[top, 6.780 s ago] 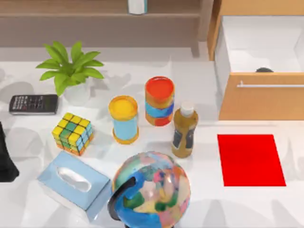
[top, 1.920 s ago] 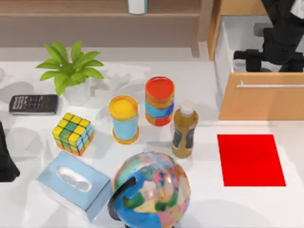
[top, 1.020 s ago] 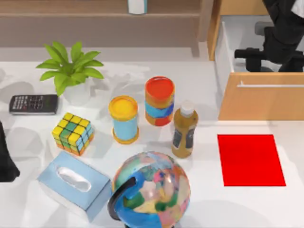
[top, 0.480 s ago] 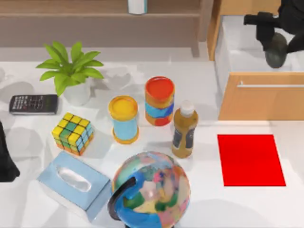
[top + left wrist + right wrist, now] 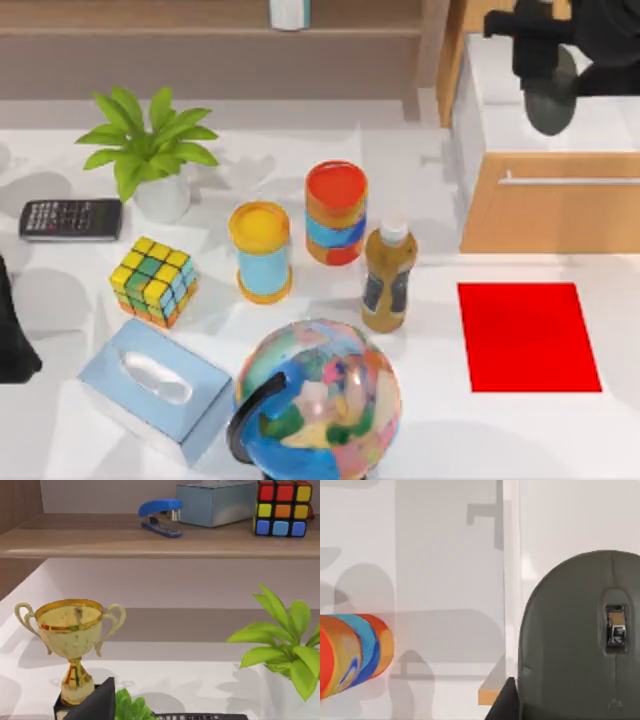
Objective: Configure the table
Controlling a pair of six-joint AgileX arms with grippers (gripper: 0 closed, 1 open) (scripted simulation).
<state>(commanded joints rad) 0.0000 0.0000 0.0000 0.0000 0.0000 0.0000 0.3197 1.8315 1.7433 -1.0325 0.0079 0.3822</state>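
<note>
My right gripper [image 5: 545, 62] hangs over the open drawer [image 5: 500, 110] of the wooden cabinet at the back right, shut on a dark grey computer mouse [image 5: 549, 100]. In the right wrist view the mouse [image 5: 580, 645] looms close, its scroll wheel facing the camera, with one dark finger [image 5: 506, 702] beside it. The white table [image 5: 560, 430] stretches below. A red mat [image 5: 528, 336] lies flat on it in front of the cabinet, bare. My left arm [image 5: 10, 340] stays parked at the table's left edge.
Left of the mat stand a brown bottle [image 5: 388, 276], a red-topped can [image 5: 336, 212], a yellow-topped can [image 5: 261, 250] and a globe [image 5: 322, 398]. Farther left are a puzzle cube [image 5: 153, 281], a tissue box [image 5: 155, 388], a calculator [image 5: 70, 219] and a plant [image 5: 148, 150]. A trophy [image 5: 72, 645] stands near a shelf.
The right arm reached into the drawer, closed on the mouse and has lifted it out, moving it to the left. The left arm has not moved.
</note>
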